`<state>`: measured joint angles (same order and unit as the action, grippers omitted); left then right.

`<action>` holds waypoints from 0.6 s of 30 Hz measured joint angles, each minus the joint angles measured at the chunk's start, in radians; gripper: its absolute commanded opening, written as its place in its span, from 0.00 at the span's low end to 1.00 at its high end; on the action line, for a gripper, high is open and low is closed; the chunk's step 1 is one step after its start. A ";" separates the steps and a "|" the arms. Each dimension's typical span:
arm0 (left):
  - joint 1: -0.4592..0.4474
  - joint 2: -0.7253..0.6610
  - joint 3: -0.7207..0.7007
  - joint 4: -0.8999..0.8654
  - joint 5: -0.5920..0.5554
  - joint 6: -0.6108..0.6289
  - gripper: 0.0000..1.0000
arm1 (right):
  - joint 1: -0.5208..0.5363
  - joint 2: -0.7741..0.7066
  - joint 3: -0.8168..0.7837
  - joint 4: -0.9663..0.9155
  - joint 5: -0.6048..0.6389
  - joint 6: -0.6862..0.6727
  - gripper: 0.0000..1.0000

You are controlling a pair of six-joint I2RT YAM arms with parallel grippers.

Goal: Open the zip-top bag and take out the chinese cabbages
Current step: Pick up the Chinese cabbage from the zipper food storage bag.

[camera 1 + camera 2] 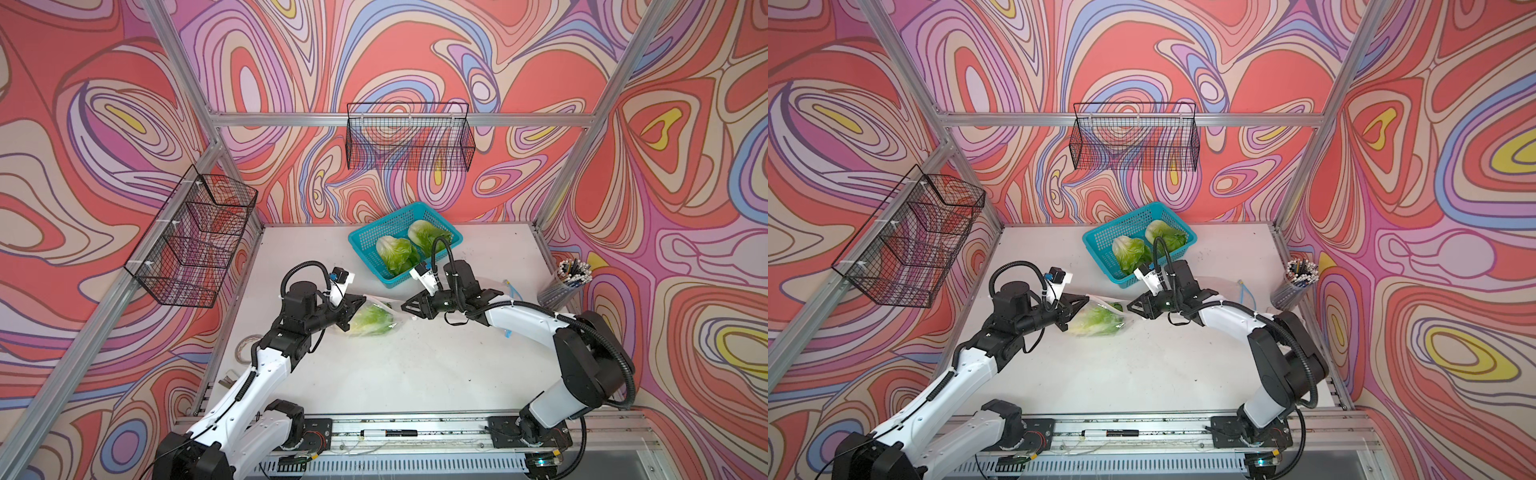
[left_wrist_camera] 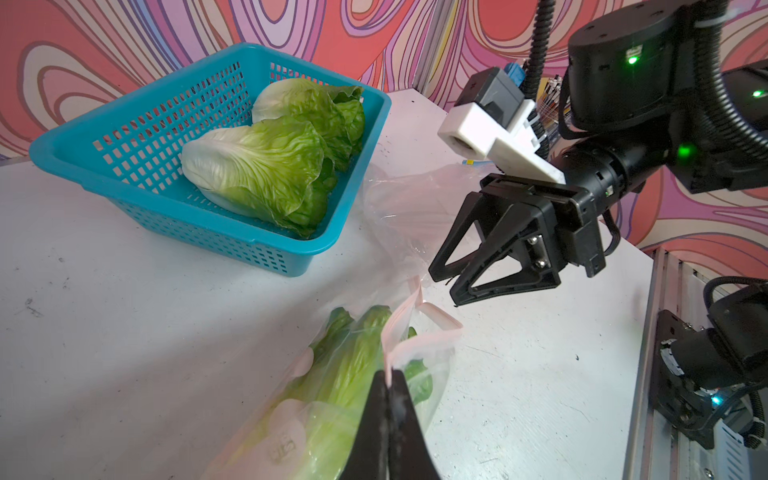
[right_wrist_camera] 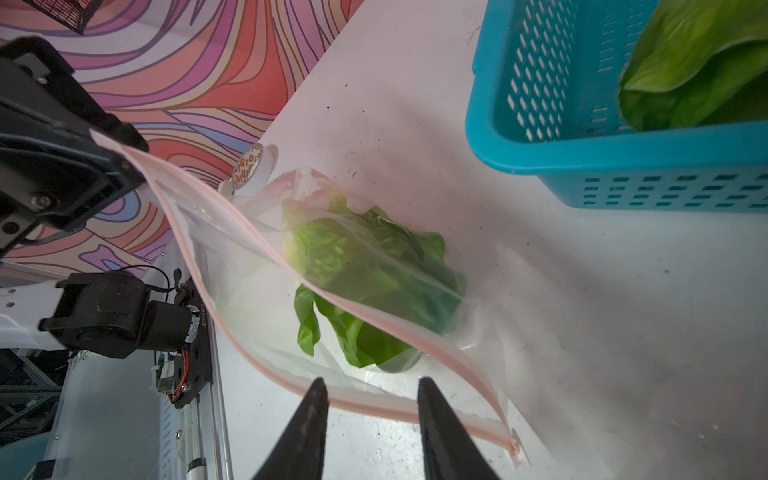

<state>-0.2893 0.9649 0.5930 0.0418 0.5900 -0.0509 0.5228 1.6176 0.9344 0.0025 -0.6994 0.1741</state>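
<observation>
Left wrist view: the left pincer point(image 2: 388, 376) is clamped on one lip of the bag point(image 2: 291, 424), whose mouth gapes. One cabbage point(image 2: 353, 361) lies inside, and two cabbages point(image 2: 257, 166) sit in the basket point(image 2: 137, 93). The right pincer point(image 2: 444, 286), jaws apart and empty, hovers at the mouth. Next it likely must reach in and grip that cabbage. The white desk point(image 2: 124, 324) is speckled, and swirled walls point(image 2: 124, 25) surround it.

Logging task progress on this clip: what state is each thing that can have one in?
zip-top bag: unzipped, mouth open.
left claw: shut on the bag's rim.
right claw: open at the bag's mouth, holding nothing.
bagged cabbage: inside the bag.
front cabbage: out, lying in the blue basket.
rear cabbage: out, lying in the same basket.
</observation>
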 measured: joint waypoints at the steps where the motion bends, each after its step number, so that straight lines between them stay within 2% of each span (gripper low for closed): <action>1: 0.000 0.000 0.000 -0.001 -0.001 0.002 0.00 | 0.000 0.004 0.000 0.002 -0.003 0.008 0.36; 8: 0.000 0.008 0.000 -0.004 -0.012 0.017 0.00 | 0.000 0.036 0.001 0.014 -0.028 0.064 0.34; 18: -0.013 0.012 0.000 -0.005 -0.019 0.026 0.00 | 0.000 0.074 0.003 0.103 -0.079 0.167 0.39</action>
<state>-0.3027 0.9768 0.5930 0.0368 0.5705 -0.0250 0.5228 1.6917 0.9375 0.1055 -0.7784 0.3416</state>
